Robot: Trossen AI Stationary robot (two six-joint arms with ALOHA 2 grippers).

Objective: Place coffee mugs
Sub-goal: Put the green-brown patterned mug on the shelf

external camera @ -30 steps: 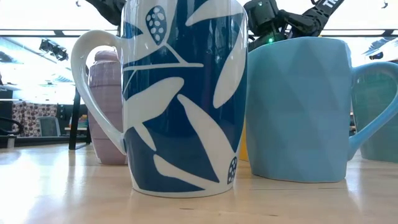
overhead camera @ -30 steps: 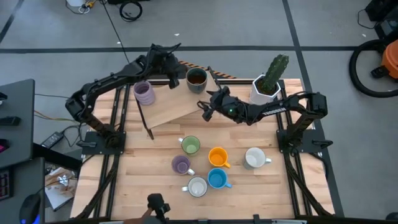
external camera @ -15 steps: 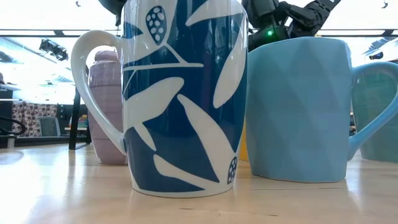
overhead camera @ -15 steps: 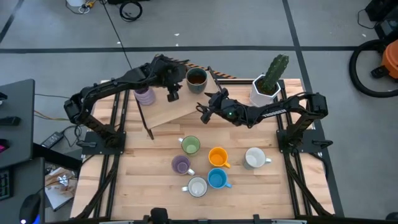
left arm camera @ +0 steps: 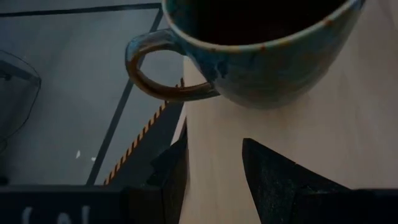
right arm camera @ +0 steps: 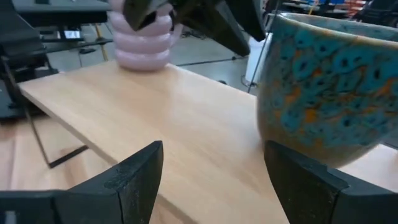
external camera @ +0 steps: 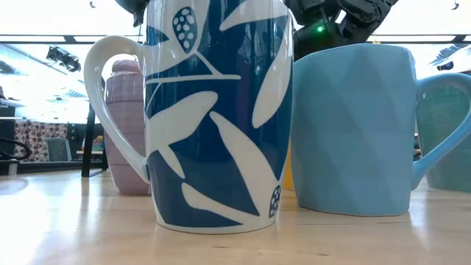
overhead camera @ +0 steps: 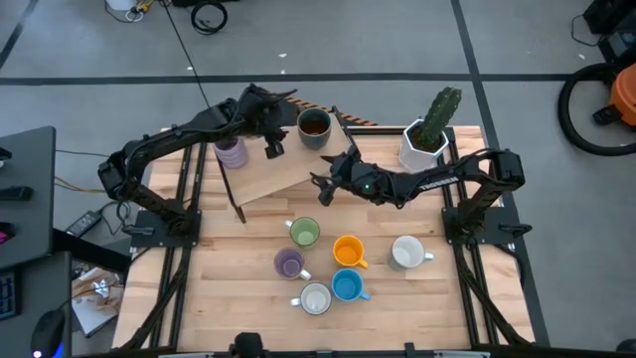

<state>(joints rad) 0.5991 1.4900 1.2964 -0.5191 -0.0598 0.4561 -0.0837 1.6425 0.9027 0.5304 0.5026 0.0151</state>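
high view: left tool (overhead camera: 272, 149) beside dark mug (overhead camera: 313, 127)

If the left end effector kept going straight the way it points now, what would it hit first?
Most likely the speckled teal-blue mug on the raised wooden board: it sits just ahead of the open left end effector, slightly off-centre, so contact is probable but not certain.

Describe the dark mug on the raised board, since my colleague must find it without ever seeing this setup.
Find the raised light wooden board at the table's far side. Two mugs stand on it: a ribbed pale purple mug and the dark-glazed ceramic mug, nearer the white pot with the green cactus. Its speckled blue-brown glaze and dark inside set it apart.
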